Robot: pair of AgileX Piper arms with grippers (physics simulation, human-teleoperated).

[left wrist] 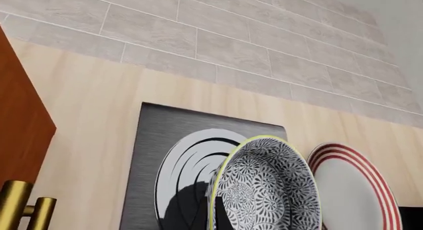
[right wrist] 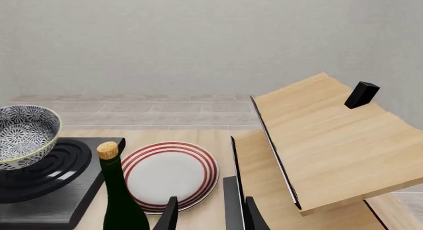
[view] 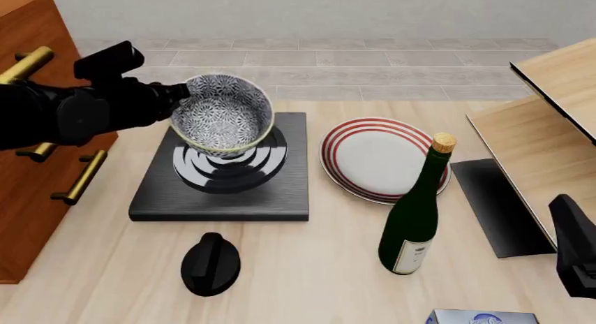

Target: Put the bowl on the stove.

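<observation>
Left hand (view: 183, 93) pinches the bowl (view: 225, 114) by its near rim, hanging it tilted just above the stove (view: 223, 172) burner. Level it, lower straight, then let go; right hand (right wrist: 206, 213), fingers spread, idles well apart.

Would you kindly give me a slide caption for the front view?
Left gripper holds the floral bowl tilted above the stove burner, beside a red-ringed plate.
</observation>
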